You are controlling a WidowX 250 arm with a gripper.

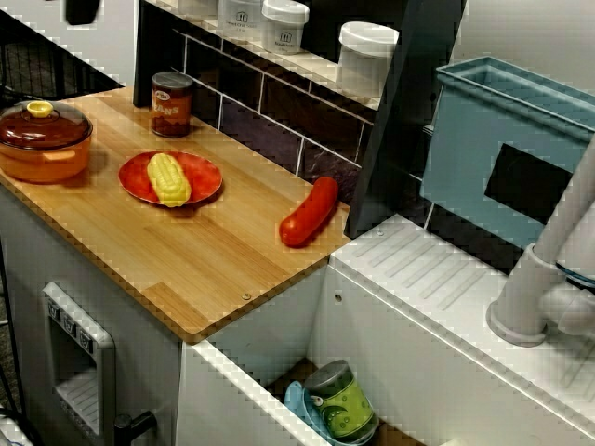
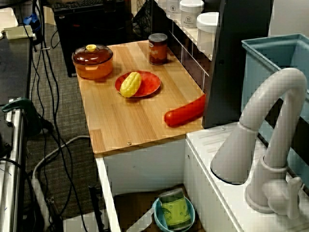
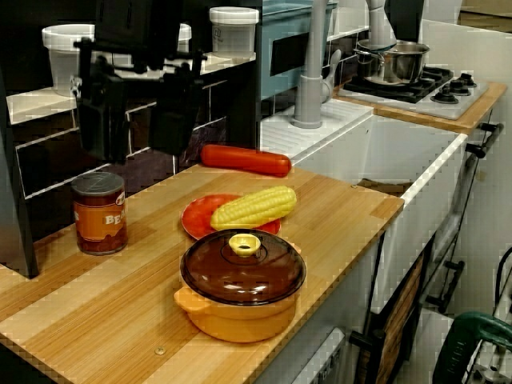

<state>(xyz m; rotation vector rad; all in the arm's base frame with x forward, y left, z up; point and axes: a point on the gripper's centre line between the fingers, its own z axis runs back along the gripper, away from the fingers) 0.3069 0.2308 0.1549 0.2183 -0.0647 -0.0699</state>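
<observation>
In the view from the counter's end, my black gripper (image 3: 138, 120) hangs open in the air above the near end of the wooden counter (image 3: 96, 312), with nothing between its fingers (image 3: 104, 120). Nearest to it, just below and slightly left, stands a brown can (image 3: 98, 212). To the right of the can lies a red plate (image 3: 196, 216) with a yellow corn cob (image 3: 254, 206) on it. A long red sausage-shaped piece (image 3: 244, 160) lies behind the plate. In front stands an orange pot with a brown lid (image 3: 242, 284).
White jars (image 1: 365, 56) line the shelf above the tiled back wall. A blue rack (image 1: 502, 149) and a grey faucet (image 1: 548, 269) stand by the sink, where a green can (image 1: 339, 404) sits in a blue bowl. A stove with a metal pot (image 3: 396, 64) lies beyond.
</observation>
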